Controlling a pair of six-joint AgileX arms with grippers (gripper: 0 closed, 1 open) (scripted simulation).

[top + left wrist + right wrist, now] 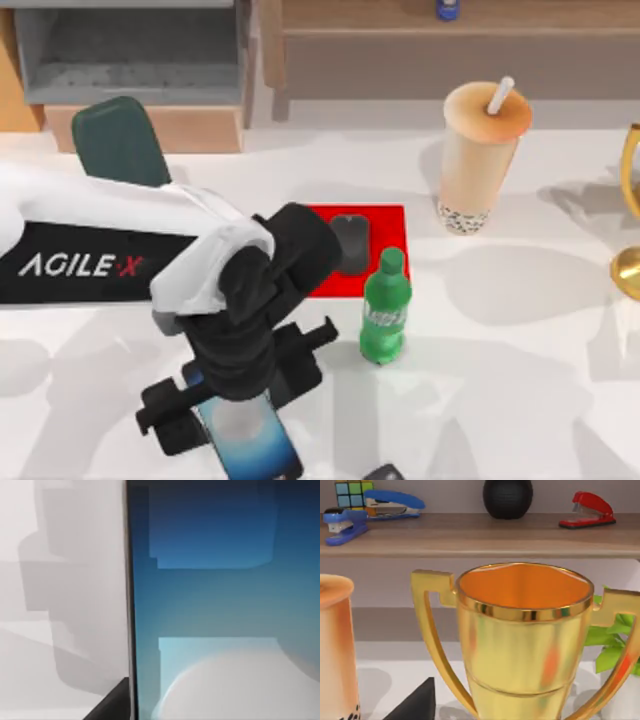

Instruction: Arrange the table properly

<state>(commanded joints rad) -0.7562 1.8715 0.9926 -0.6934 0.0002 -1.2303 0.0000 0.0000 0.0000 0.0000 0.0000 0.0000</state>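
Observation:
My left gripper is low over the white table near its front edge, directly above a phone with a blue screen that lies flat there. The left wrist view looks at the phone's screen from very close, with bare table beside it. A dark part of my right gripper shows in front of a gold trophy.
A red mat carries a black mouse. A green bottle stands just in front of it, close to my left arm. A bubble tea cup stands back right, the trophy at the right edge, and the wooden shelf unit back left.

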